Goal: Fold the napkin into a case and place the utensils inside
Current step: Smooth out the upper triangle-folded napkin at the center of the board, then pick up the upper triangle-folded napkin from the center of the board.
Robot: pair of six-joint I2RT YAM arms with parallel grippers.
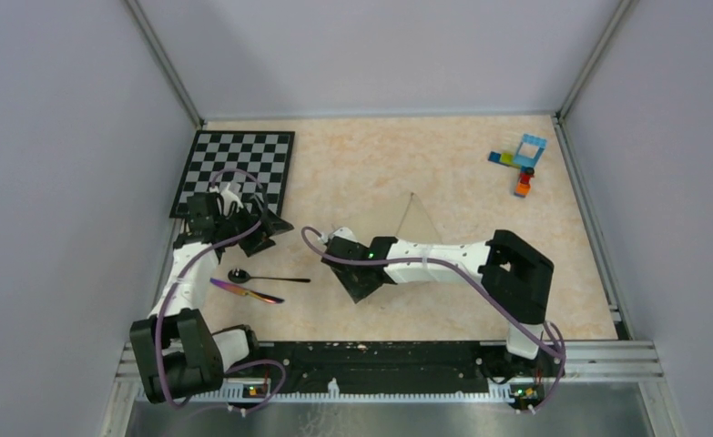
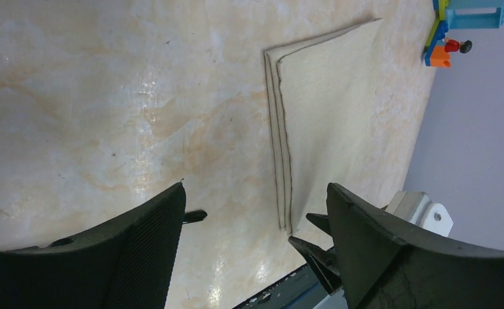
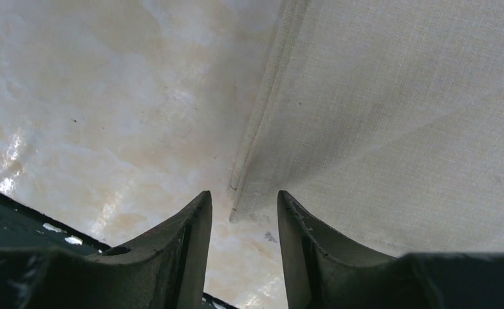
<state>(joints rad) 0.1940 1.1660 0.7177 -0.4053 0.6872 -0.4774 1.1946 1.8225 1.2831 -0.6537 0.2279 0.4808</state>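
Note:
The cream napkin (image 1: 412, 226) lies flat mid-table, folded into a tapered, layered case (image 2: 345, 109); its stacked edges show in the left wrist view. My right gripper (image 1: 360, 284) sits low at its near corner. The jaws are open and straddle that corner (image 3: 236, 209) with nothing pinched between them (image 3: 242, 195). My left gripper (image 1: 269, 232) hovers wide open (image 2: 255, 188) near the chequered board, holding nothing. The utensils lie on the table between the arms: a black spoon (image 1: 240, 275) and a rainbow-tinted piece (image 1: 248, 291). The spoon's handle tip (image 2: 194, 215) peeks past my left finger.
A black-and-white chequered board (image 1: 243, 159) lies at the back left. Small coloured toy bricks (image 1: 521, 164) stand at the back right, also in the left wrist view (image 2: 452, 32). Grey walls close in three sides. A black rail (image 1: 380, 355) runs along the near edge.

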